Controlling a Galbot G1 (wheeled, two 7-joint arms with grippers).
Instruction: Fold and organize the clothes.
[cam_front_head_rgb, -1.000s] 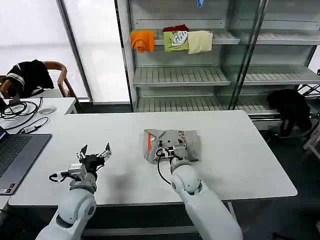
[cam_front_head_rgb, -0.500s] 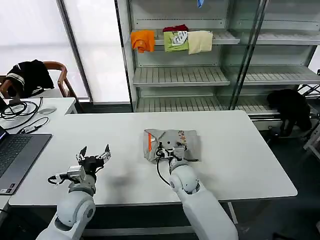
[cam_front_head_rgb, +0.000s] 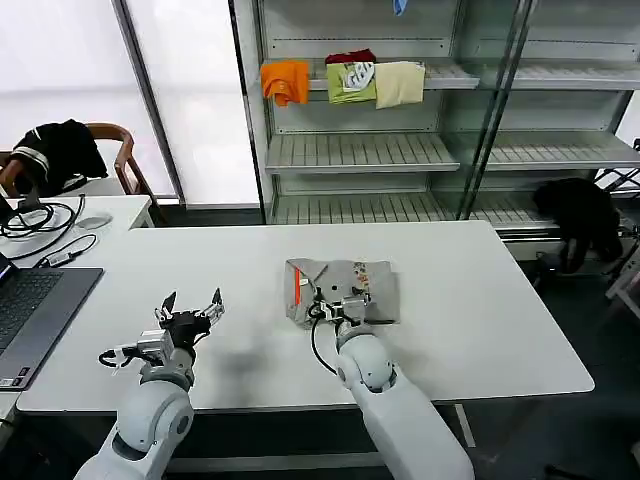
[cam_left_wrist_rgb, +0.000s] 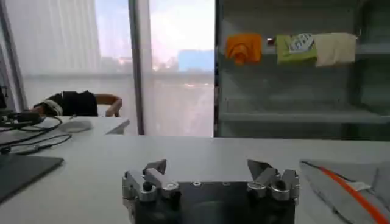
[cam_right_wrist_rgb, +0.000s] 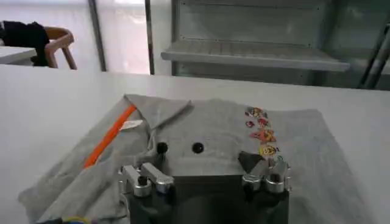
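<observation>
Squarely folded soft grey T-shirt (cam_front_head_rgb: 343, 289), orange-striped collar.

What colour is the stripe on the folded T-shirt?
Orange stripe inside the grey T-shirt collar, clearest in the right wrist view.

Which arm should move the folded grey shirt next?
Right, probably. The right gripper sits open over the folded light grey cotton T-shirt with the orange collar stripe. The left gripper, also open, hovers over bare white table, apart from it.

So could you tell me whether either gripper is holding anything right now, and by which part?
Nothing is held. The left gripper hovers open over bare table; the right gripper sits open above the folded grey T-shirt.
</observation>
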